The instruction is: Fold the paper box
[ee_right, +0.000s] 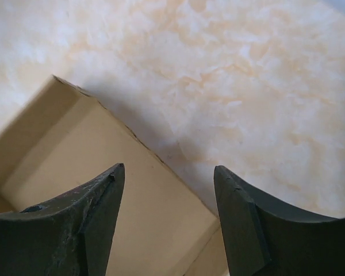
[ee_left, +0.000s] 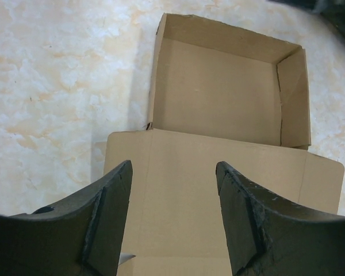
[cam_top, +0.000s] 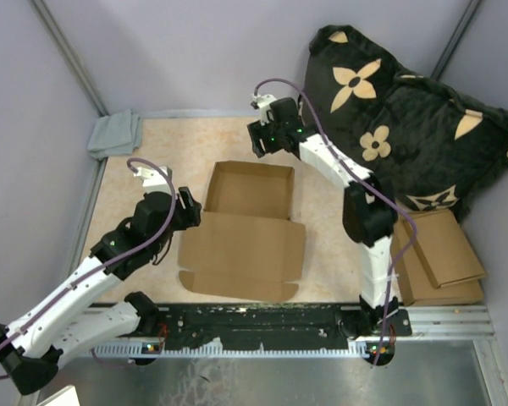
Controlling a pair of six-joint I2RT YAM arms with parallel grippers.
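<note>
The paper box (cam_top: 245,224) is plain brown cardboard in the table's middle. Its tray half at the back has its walls standing; its lid panel lies flat toward me. My left gripper (cam_top: 189,208) is open and empty at the lid's left edge; in the left wrist view (ee_left: 173,172) it hovers over the lid panel, with the box's tray (ee_left: 224,92) beyond. My right gripper (cam_top: 261,140) is open and empty above the tray's back right corner; in the right wrist view (ee_right: 168,175) it straddles the box's back wall (ee_right: 103,149).
A grey cloth (cam_top: 115,134) lies at the back left corner. A black flowered cushion (cam_top: 406,118) fills the back right. Flat cardboard blanks (cam_top: 440,254) are stacked at the right. A black rail (cam_top: 254,317) runs along the near edge.
</note>
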